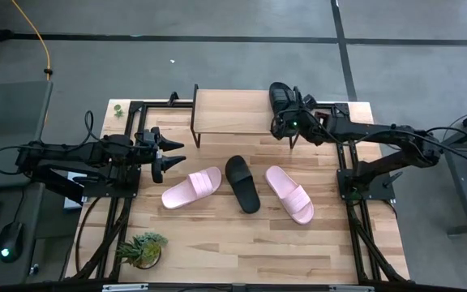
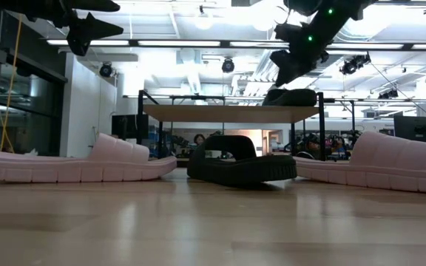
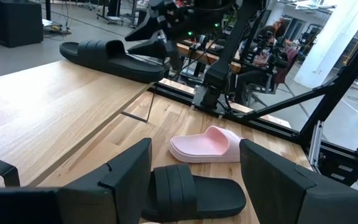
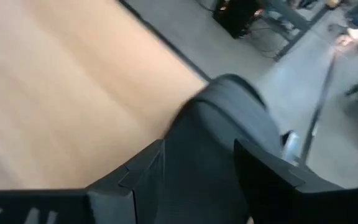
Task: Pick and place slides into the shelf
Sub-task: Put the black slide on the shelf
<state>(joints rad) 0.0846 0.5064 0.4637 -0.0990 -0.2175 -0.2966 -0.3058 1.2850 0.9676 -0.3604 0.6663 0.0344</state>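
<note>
Resting on the right end of the shelf [image 1: 233,111], one black slide [image 1: 281,97] lies on the light wood top, with the right gripper [image 1: 286,123] just above its near end. Its fingers stand spread, one on each side of the black slide [image 4: 225,134], and whether they touch it I cannot tell. On the table [image 1: 217,243] in front of the shelf lie three more slides: a pink slide [image 1: 191,187] on the left, a second black slide [image 1: 242,183] in the middle, and another pink slide [image 1: 289,193] on the right. The left gripper [image 1: 169,156] hovers at the table's left edge, fingers spread, holding nothing. A small potted plant [image 1: 143,248] sits at the near left corner.
</note>
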